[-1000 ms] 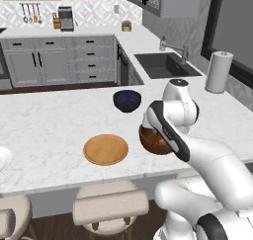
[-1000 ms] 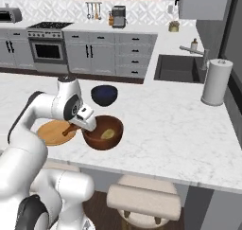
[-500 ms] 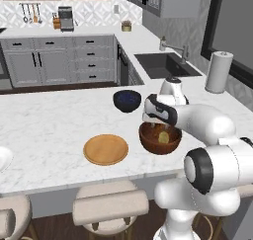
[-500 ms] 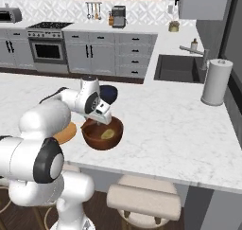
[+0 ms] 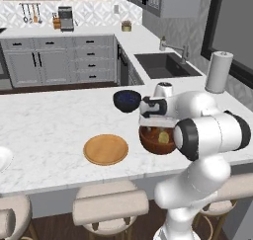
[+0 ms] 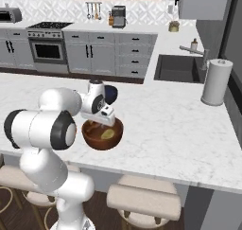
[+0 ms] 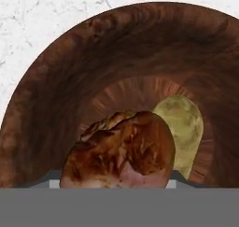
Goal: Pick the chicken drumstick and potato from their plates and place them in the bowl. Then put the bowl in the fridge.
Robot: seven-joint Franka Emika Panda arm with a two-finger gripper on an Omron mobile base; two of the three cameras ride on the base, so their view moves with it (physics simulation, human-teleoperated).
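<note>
White marble kitchen island. On it sits the reddish-brown bowl, holding the chicken drumstick with the potato touching it at four o'clock. The gripper hangs just above the bowl; whether it grips the drumstick cannot be told. A tan plate lies at nine o'clock, a dark blue bowl at eleven.
</note>
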